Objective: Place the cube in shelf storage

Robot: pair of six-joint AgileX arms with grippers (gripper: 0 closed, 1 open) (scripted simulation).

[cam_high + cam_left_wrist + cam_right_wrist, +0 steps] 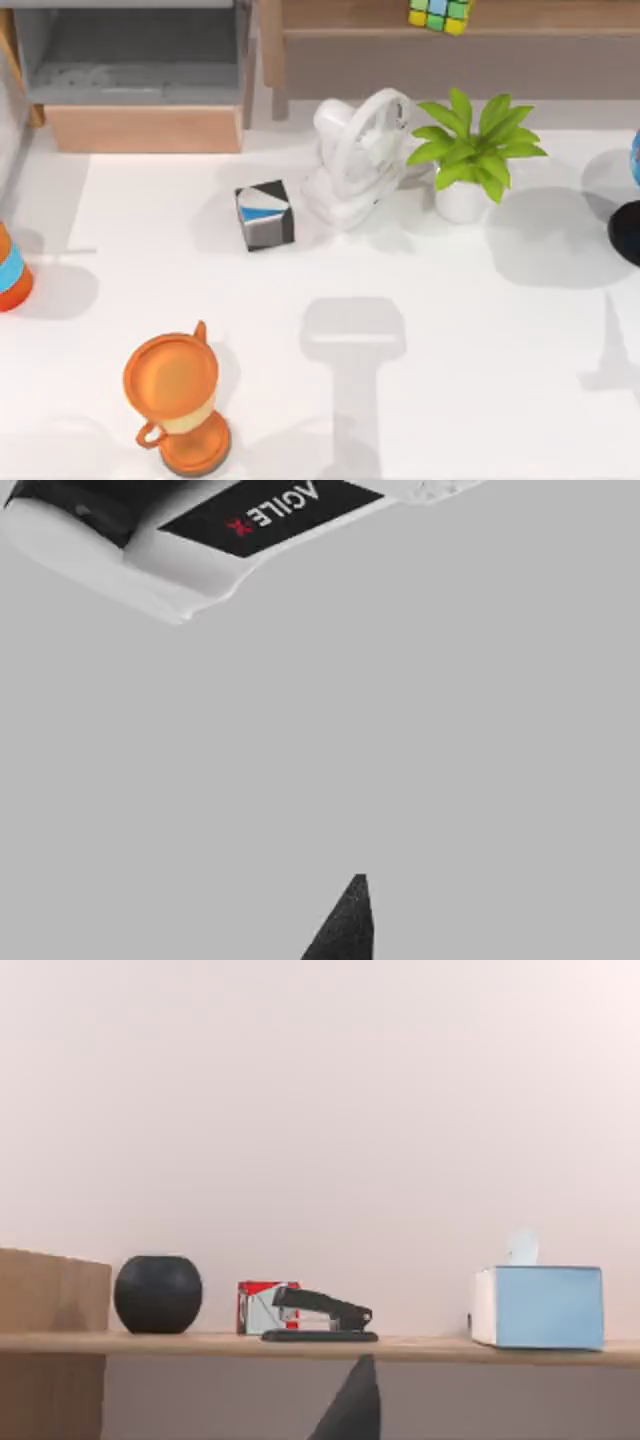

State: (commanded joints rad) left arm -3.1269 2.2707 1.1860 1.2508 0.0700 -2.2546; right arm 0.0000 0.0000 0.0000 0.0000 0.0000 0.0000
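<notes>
On the white table (420, 330), an orange trophy cup (176, 402) stands nearest, well in front of the white desk fan, which serves as the landmark. Just left of the fan sits a black, white and blue cube (265, 214); just right of it stands a potted green plant (470, 152). Behind the fan and a little to the right, a multicoloured cube (440, 14) rests on the board of the shelf storage (360, 20). Behind and left of the fan is a grey-lined box compartment (140, 70). In the right wrist view, a shelf holds a black ball (158, 1294), a stapler (318, 1316) and a blue tissue box (540, 1306). Whether either arm's jaws are apart or together, I cannot tell.
</notes>
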